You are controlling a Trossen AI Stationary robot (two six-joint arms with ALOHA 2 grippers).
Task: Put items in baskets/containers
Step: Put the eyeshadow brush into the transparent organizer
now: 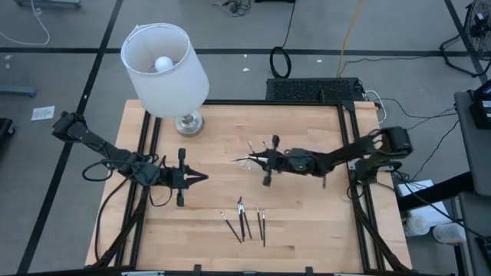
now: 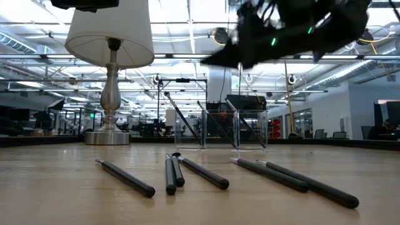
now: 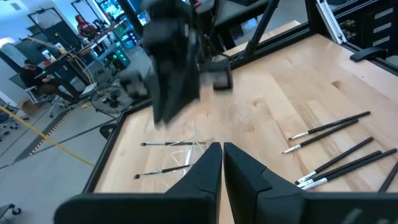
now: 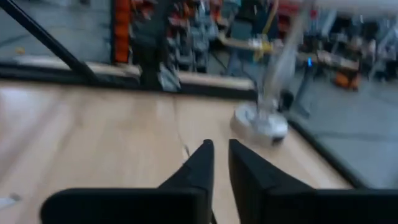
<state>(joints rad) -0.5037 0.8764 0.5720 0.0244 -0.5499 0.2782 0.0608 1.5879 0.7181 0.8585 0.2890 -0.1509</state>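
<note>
High view: the clear tray sits near the middle of the table, with the right gripper hovering at its edge, fingers almost together and holding nothing. Six dark sticks lie loose nearer the front edge, well apart from the tray; three more rest in it. The left gripper, fingers nearly touching, waits left of center.

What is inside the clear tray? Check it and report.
Three dark brushes show through the clear tray, leaning against its walls. In the high view the right gripper hangs over one end, so that part of the floor is covered.
</note>
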